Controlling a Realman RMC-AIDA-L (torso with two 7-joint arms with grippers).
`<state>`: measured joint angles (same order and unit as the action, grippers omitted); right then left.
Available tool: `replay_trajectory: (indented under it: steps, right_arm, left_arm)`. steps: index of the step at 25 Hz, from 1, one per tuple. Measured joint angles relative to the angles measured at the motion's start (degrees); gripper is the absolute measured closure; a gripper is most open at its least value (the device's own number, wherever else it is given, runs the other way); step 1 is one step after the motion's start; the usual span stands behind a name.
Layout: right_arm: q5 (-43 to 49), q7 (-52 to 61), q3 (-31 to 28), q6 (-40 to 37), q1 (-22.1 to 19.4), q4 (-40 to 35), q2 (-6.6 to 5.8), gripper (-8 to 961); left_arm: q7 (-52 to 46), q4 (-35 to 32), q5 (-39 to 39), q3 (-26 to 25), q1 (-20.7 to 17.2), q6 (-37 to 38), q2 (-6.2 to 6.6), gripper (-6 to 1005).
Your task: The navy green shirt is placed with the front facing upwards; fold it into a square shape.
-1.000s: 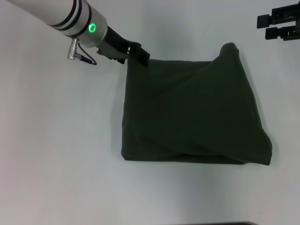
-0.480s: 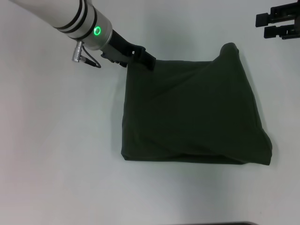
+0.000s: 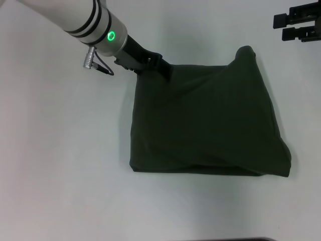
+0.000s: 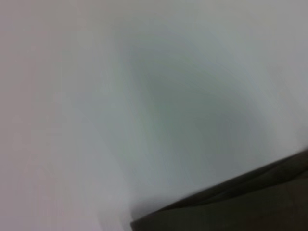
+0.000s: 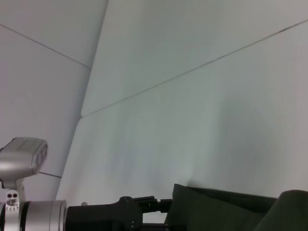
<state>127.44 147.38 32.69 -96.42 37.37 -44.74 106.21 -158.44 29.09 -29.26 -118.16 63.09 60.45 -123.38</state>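
Left gripper (image 3: 161, 68) fingers are open at the navy green shirt (image 3: 208, 120), by its far-left corner.

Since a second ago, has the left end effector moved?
Yes. The left end effector slid rightward and slightly nearer in the head view, along the far edge of the dark olive-green cotton shirt, which stayed put on the white table.

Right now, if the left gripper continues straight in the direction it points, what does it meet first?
The left gripper points right and toward the robot, at the far-left corner of the navy green shirt. It would likely meet that cloth first.
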Motion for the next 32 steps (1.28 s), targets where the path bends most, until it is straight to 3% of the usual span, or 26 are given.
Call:
replay_trajectory:
  steps: [9,14,25,32]
  right_arm:
    - [0.0,-0.1,-0.5,0.1,-0.2,0.0,-0.01,350]
    - [0.0,-0.1,-0.6,0.1,-0.2,0.1,-0.05,351]
    - [0.0,-0.2,-0.7,0.1,-0.1,0.2,-0.09,351]
    - [0.0,-0.1,-0.8,0.1,-0.1,0.3,-0.16,351]
  left_arm:
    - [-0.1,0.4,0.0,0.1,0.0,0.1,-0.10,195]
    - [0.2,1.1,0.0,0.8,0.2,0.7,-0.19,291]
    - [-0.5,1.2,0.0,2.4,0.5,0.3,-0.05,746]
    - [-0.5,1.3,0.0,2.4,0.5,0.3,0.02,945]
